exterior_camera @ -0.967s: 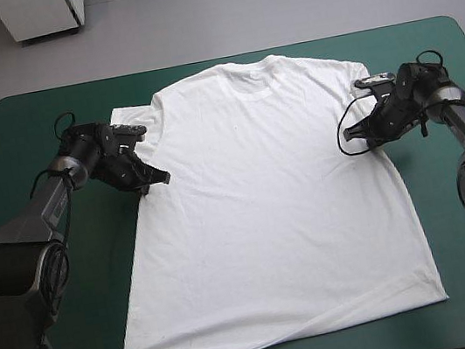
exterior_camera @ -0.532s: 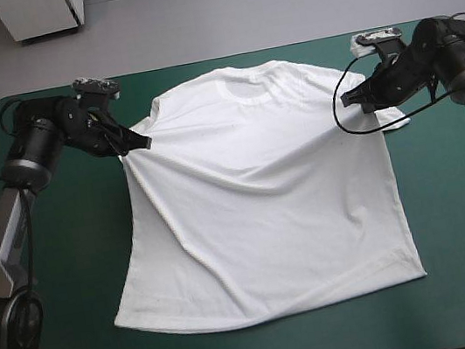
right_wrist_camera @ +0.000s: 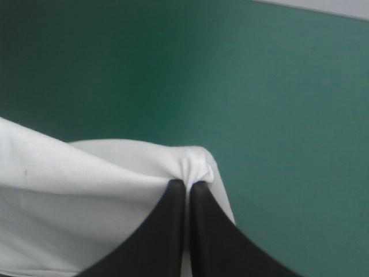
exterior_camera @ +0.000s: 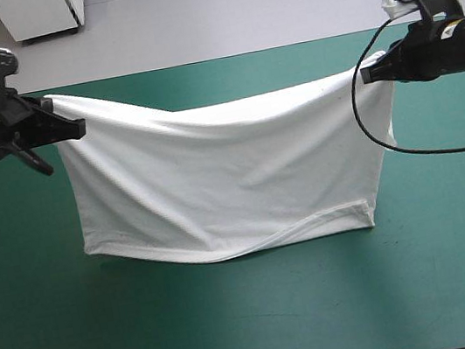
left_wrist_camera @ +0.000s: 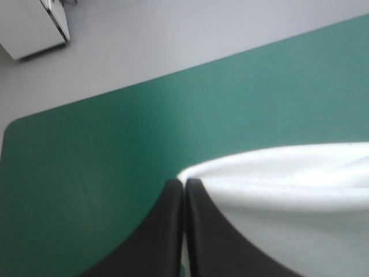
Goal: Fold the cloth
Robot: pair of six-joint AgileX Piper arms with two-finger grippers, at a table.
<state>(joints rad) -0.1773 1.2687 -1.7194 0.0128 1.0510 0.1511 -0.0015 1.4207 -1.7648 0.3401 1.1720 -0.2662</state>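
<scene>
I see table [exterior_camera: 240, 333] under teal-green cover, far edge straight, one rounded corner in left wrist view. On it only T-shirt [exterior_camera: 224, 176]: bottom hem seems to touch cover mid-table; I cannot confirm contact.

Light is bright and even, the T-shirt [exterior_camera: 215, 177] glaring white with faint shadow beneath.

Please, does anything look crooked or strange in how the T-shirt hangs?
Nothing serious. The T-shirt hangs between the left tool and the right tool, both shut on it, and sags in the middle. Only its hem looks turned up toward the right tool's side, near the teal-green cover.
</scene>
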